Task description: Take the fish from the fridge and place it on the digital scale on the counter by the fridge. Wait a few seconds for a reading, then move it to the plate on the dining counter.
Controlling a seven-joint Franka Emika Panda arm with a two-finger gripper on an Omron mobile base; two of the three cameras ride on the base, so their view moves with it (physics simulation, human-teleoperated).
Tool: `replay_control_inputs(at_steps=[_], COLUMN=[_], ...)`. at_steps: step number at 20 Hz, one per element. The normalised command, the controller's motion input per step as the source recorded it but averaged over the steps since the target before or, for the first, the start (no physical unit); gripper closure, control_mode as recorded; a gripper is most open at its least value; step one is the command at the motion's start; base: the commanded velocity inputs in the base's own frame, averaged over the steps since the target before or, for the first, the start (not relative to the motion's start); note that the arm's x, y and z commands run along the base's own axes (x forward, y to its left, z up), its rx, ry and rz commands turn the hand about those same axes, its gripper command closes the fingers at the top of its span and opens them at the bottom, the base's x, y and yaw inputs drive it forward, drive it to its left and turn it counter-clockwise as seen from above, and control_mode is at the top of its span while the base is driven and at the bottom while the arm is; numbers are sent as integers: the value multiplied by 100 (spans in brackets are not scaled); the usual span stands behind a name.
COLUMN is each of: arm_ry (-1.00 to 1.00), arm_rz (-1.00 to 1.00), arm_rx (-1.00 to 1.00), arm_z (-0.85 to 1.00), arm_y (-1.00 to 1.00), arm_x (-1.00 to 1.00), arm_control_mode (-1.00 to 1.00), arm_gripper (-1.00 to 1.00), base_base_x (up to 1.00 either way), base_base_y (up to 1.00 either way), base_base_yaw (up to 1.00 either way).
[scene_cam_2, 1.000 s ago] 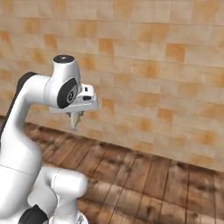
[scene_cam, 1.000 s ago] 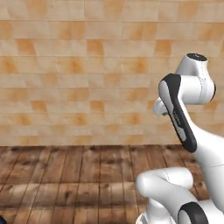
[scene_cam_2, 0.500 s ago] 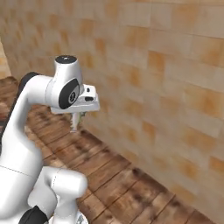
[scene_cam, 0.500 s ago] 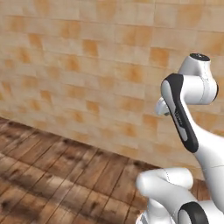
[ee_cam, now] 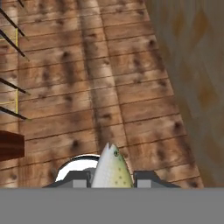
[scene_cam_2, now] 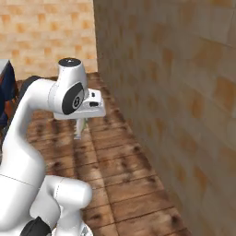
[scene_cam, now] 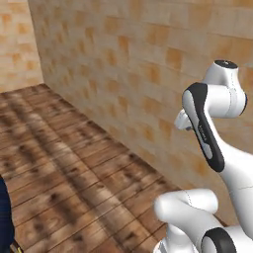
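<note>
Gripper (ee_cam: 112, 177) is pinched on the fish (ee_cam: 112, 168), head poking up between the fingertips (ee_cam: 146, 177) in the hand view. In the right base view the fish (scene_cam_2: 79, 127) hangs under the hand, above the wood plank floor (scene_cam_2: 120, 175), just beside the tan brick wall (scene_cam_2: 184, 92).

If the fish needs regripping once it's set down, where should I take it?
Probably across the body, behind the head, from above. The fish is slim and tapers to its snout; the gripper already pinches it across its flanks, head poking out past the fingertips.
</note>
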Motion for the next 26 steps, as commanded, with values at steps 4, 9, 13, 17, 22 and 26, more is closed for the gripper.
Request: replay_control_inputs(at_steps=[4,9,13,17,22,26], arm_ry=[0,0,0,0,0,0], arm_rz=[0,0,0,0,0,0], arm_rx=[0,0,0,0,0,0], arm_z=[0,0,0,0,0,0], arm_y=[0,0,0,0,0,0], arm_x=[0,0,0,0,0,0], arm_control_mode=[100,100,100,100,100,100], arm_gripper=[100,100,100,100,100,100], base_base_x=[54,56,59,69,82,92], base_base_y=[-45,-50,-54,-65,-81,-79], base_base_yaw=[76,73,71,64,55,53])
